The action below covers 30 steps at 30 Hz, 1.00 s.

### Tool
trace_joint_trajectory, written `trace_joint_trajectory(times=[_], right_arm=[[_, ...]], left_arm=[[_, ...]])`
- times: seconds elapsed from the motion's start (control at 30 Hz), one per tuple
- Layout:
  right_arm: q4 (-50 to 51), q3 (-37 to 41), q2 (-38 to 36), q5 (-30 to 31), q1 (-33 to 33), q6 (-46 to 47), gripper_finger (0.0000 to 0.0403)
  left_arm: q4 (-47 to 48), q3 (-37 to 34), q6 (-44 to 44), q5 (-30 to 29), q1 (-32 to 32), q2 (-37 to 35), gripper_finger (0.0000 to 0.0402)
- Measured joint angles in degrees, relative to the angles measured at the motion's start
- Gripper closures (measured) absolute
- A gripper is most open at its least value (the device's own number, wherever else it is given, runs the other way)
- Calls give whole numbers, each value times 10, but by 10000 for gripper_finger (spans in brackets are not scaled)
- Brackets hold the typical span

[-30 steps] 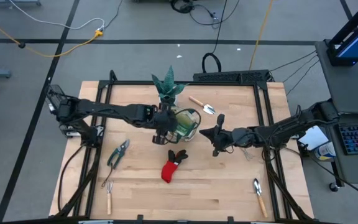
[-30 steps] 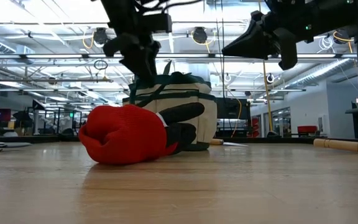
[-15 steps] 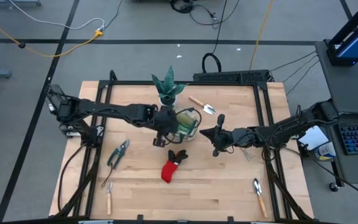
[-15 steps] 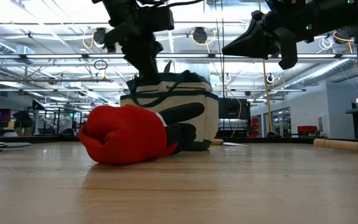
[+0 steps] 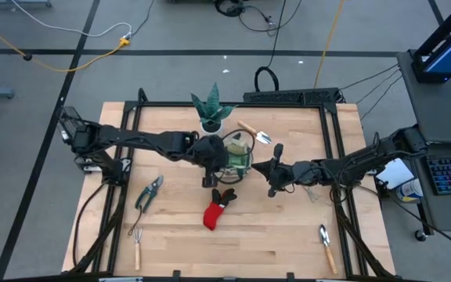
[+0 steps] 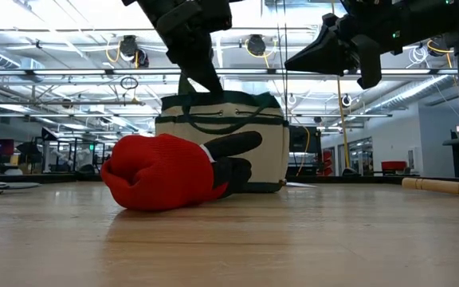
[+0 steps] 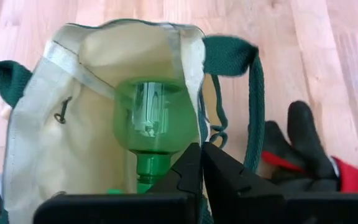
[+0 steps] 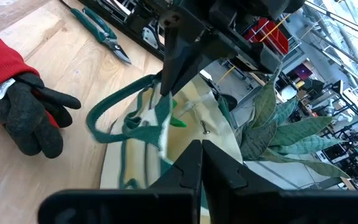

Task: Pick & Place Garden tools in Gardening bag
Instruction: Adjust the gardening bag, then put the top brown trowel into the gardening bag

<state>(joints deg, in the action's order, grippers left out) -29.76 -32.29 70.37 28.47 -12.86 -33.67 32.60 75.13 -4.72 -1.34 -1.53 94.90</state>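
The gardening bag [image 6: 221,139], beige fabric with dark green trim and loop handles, is seen standing upright toward the tabletop's far edge, near its middle. A green spray bottle [image 7: 149,121] is held inside it. The left gripper [image 5: 212,160] is positioned at the bag's rim, its fingers together and apparently pinched on the fabric edge. The red-and-black glove [image 5: 217,207] lies just before the bag. The right gripper [image 5: 273,174], fingers together, hangs beside the bag.
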Motion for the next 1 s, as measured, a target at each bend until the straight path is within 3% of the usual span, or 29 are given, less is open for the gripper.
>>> trace_joint_trajectory(times=[0.23,0.57,1.0], right_arm=[[0,0,0,0,0,0,403],[0,0,0,0,0,0,403],[0,-1,0,0,0,0,403]], left_arm=[[-27,0,10,0,9,3,397],[-38,0,14,-2,13,3,357],[-37,0,17,-2,12,3,355]])
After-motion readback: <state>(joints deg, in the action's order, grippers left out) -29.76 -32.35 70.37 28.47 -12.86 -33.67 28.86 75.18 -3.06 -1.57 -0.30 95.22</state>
